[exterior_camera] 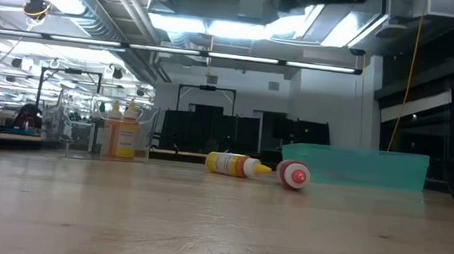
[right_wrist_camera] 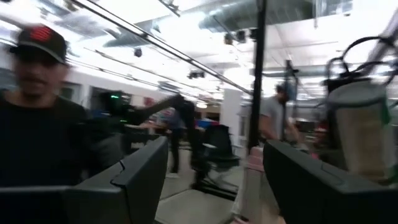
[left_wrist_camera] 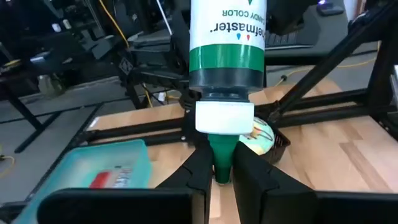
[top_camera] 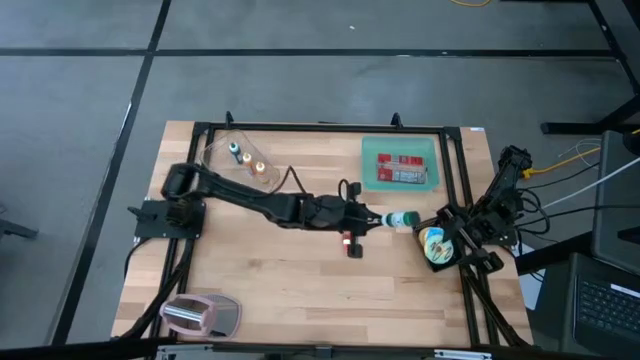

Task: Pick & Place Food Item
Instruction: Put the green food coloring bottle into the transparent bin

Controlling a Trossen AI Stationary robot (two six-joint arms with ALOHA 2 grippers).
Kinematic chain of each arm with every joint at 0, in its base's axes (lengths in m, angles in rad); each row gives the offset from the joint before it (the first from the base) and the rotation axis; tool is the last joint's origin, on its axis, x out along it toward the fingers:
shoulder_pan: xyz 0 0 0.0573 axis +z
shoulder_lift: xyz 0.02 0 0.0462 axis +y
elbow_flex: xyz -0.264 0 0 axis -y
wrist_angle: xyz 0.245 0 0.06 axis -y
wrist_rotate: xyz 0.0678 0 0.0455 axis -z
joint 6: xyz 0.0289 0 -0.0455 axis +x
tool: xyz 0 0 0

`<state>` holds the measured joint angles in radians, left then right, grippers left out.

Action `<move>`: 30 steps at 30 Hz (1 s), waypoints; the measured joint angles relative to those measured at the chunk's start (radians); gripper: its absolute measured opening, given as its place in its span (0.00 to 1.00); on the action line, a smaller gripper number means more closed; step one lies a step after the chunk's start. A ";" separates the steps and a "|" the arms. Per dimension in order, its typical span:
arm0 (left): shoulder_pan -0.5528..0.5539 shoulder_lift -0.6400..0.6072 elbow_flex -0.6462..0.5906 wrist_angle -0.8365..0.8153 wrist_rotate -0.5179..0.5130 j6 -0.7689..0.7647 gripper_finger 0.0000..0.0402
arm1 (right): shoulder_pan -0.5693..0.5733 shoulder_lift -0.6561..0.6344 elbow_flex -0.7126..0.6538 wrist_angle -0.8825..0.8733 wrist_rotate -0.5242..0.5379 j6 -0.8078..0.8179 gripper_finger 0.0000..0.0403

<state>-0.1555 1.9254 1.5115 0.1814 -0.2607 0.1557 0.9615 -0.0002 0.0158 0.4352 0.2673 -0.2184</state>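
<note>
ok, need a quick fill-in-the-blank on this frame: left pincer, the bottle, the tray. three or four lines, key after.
1. The left pincer is shut on the ____ tip of the candy color bottle.
2. The teal tray holds a ____ packet.
3. The right pincer stands ____, holding nothing.
4. Inside the clear container stand small ____.

Missing words: green; red; open; bottles

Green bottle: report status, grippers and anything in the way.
Left gripper shut on green bottle by its tip, mid-table beside the teal bin. Right gripper open, parked at table's right edge. Nothing blocking; a red-capped bottle lies just below.
</note>
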 joint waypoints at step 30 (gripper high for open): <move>-0.081 0.071 0.000 0.069 -0.209 -0.108 0.08 | 0.000 0.001 0.000 -0.055 0.334 0.287 0.64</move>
<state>-0.2360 1.9961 1.5112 0.2502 -0.4695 0.0479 0.9611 0.0011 0.0162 0.3802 0.6009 0.0689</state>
